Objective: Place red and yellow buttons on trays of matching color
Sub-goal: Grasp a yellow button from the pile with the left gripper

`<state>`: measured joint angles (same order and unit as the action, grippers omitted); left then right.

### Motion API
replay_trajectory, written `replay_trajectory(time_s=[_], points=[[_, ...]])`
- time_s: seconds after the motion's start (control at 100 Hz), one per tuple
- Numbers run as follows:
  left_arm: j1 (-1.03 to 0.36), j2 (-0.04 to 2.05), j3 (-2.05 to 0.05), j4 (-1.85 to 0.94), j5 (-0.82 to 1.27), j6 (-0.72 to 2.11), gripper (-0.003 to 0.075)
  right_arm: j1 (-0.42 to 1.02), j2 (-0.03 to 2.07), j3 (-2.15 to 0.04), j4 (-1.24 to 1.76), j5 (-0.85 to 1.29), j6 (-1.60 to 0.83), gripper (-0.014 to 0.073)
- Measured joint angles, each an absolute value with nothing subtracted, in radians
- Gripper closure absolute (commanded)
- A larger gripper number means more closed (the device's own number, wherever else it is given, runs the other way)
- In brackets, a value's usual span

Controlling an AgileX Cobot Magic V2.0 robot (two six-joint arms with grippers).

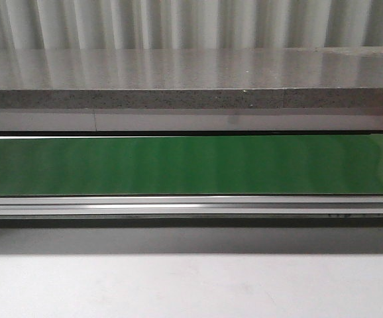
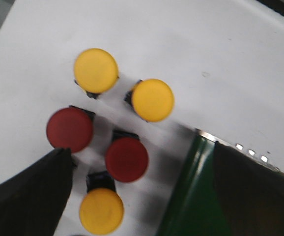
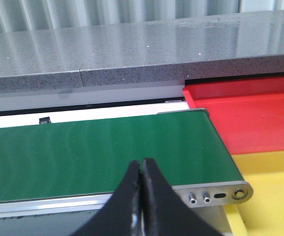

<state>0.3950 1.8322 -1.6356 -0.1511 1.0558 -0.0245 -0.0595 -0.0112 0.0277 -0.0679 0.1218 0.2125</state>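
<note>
In the left wrist view several buttons stand on a white surface: three yellow ones (image 2: 96,70), (image 2: 153,100), (image 2: 101,211) and two red ones (image 2: 69,130), (image 2: 127,159). My left gripper (image 2: 139,191) is open above them, its fingers wide apart, with the nearest red and yellow buttons between the fingers. In the right wrist view my right gripper (image 3: 141,169) is shut and empty over the near edge of the green belt (image 3: 98,152). A red tray (image 3: 250,118) and a yellow tray (image 3: 269,196) lie past the belt's end. No gripper shows in the front view.
The green conveyor belt (image 1: 191,164) runs across the front view with a metal rail (image 1: 191,205) before it and a grey stone ledge (image 1: 191,98) behind. The belt's end (image 2: 191,191) lies beside the buttons in the left wrist view.
</note>
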Motion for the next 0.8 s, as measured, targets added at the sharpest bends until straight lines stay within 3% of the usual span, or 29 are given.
replay_trajectory(time_s=[0.39,0.8], points=[[0.412,2.11,-1.854,-0.126,0.997,-0.09,0.0155,-0.06,-0.011,0.028,-0.068,0.122,0.212,0.0662],[0.412,2.226,-1.918,-0.105,0.989,-0.164,0.0155,-0.06,-0.011,0.028,-0.068,0.122,0.212,0.0662]])
